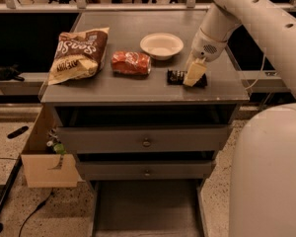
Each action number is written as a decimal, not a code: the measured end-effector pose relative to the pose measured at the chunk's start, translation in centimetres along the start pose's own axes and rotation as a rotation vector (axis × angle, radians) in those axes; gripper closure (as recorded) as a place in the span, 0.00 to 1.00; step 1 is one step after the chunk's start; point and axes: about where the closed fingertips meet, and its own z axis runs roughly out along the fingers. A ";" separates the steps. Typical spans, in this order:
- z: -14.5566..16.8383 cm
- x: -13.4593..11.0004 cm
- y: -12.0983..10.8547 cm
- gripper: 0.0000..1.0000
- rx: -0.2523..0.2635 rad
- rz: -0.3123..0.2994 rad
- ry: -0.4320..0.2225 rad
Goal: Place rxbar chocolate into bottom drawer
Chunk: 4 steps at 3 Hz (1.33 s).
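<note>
The rxbar chocolate (176, 77), a small flat dark bar, lies on the grey cabinet top (138, 90) near its front right. My gripper (194, 75) reaches down from the right and sits right on the bar's right half, hiding that part. The bottom drawer (145, 209) is pulled out at the foot of the cabinet, and its flat grey floor shows bare.
A large brown-and-cream chip bag (79, 55) lies at the left of the top, an orange-red can (131, 62) in the middle, and a white bowl (161, 45) behind it. Two upper drawers with round knobs (146, 142) stand partly out. A cardboard box (44, 157) stands at the left.
</note>
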 end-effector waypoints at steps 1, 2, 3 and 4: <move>-0.5 -0.2 0.0 1.00 0.000 0.000 0.000; -4.9 2.2 0.2 1.00 0.077 0.025 0.034; -7.5 3.4 0.5 1.00 0.127 0.039 0.047; -7.1 3.1 1.2 1.00 0.130 0.028 0.031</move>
